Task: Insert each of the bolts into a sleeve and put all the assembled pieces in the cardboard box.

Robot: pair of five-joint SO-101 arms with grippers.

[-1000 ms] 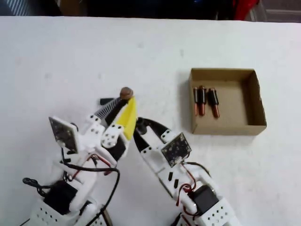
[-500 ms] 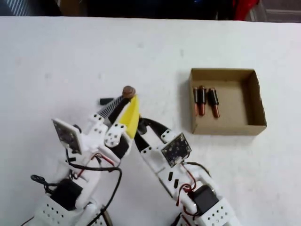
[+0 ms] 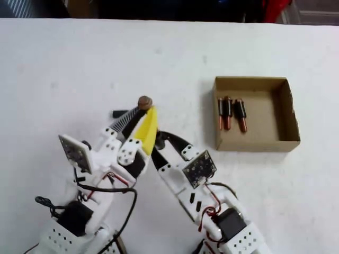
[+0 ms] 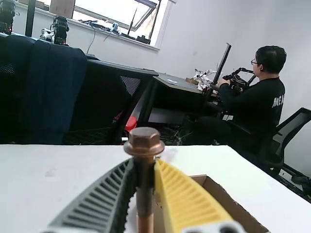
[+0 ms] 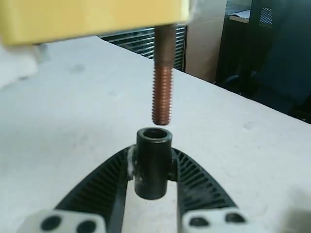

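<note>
My left gripper (image 3: 142,115) (image 4: 145,194) is shut on a copper bolt (image 4: 144,165) (image 3: 144,102), which stands upright with its hex head on top, between the grey finger and the yellow finger. Its threaded tip (image 5: 161,99) hangs just above the mouth of a black sleeve (image 5: 153,162). My right gripper (image 5: 152,170) (image 3: 158,144) is shut on that sleeve, holding it upright below the bolt. The cardboard box (image 3: 288,114) sits to the right with three assembled pieces (image 3: 231,114) lying inside it.
A small black sleeve (image 3: 120,114) lies on the white table (image 3: 79,63) just left of the left gripper. Both arms crowd the near middle of the table. The box wall is a short way right of the grippers.
The left arm shifted slightly right and up with the bolt, bringing it over the sleeve. The right arm has hardly moved.
</note>
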